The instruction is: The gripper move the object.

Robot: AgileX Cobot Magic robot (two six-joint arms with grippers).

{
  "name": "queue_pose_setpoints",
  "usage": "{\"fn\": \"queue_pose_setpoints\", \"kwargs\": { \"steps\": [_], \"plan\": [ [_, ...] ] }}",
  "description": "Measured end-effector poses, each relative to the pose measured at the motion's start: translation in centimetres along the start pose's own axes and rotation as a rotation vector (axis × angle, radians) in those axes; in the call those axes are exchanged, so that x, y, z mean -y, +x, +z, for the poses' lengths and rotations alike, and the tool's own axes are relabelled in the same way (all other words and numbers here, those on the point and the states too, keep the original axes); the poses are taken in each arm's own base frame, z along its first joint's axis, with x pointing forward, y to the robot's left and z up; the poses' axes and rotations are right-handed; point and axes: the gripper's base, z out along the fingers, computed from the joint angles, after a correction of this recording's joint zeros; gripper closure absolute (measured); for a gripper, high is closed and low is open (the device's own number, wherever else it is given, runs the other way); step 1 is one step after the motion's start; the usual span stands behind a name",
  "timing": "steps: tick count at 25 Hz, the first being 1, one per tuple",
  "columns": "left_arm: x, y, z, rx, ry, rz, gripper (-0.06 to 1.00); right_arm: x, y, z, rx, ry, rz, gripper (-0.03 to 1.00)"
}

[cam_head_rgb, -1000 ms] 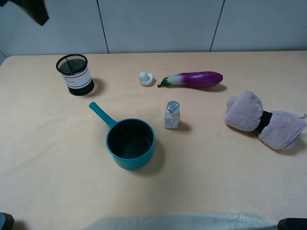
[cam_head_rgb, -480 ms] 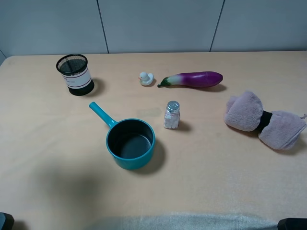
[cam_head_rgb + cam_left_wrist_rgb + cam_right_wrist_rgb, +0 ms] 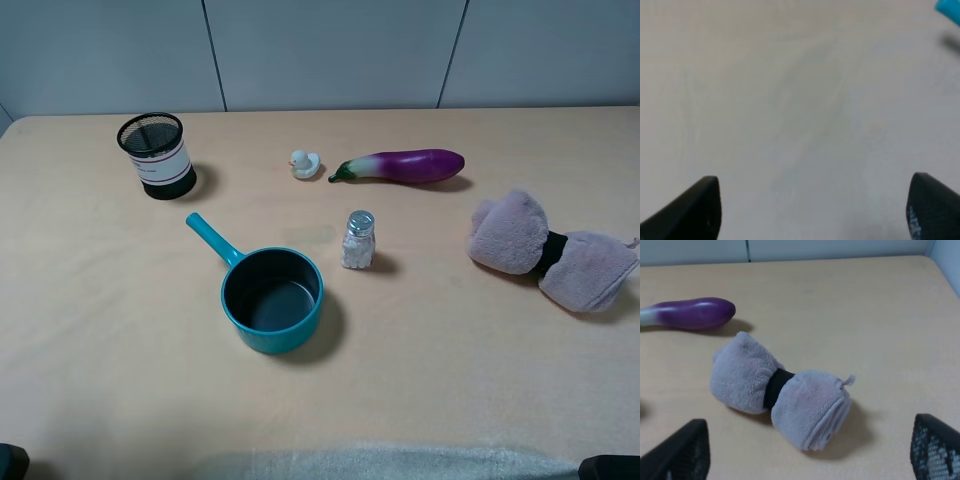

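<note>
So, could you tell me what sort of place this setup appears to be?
Probably a lab tabletop for robot practice: a plain beige table against grey wall panels, set with unrelated props such as a toy duck, an eggplant and a teal saucepan.

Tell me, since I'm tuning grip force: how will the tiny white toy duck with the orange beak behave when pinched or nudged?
The tiny white toy duck looks very light, so a nudge would probably slide it. Its rounded body may slip from the fingers. It likely won't roll far, sitting upright.
</note>
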Motion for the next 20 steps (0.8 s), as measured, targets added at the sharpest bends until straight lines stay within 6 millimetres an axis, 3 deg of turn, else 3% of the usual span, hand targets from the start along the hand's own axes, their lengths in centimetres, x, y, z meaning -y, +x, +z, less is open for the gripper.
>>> {"fn": "queue_pose_setpoints", "kwargs": {
  "steps": [8, 20],
  "plan": [
    [0.7, 3.2, 0.3, 0.092, 0.025, 0.011, 0.19, 0.0, 0.0, 0.0, 0.000, 0.000, 0.000, 0.36],
    [1.1, 5.3, -0.8, 0.242, 0.015, 0.031, 0.19, 0.0, 0.0, 0.0, 0.000, 0.000, 0.000, 0.36]
  ]
}}
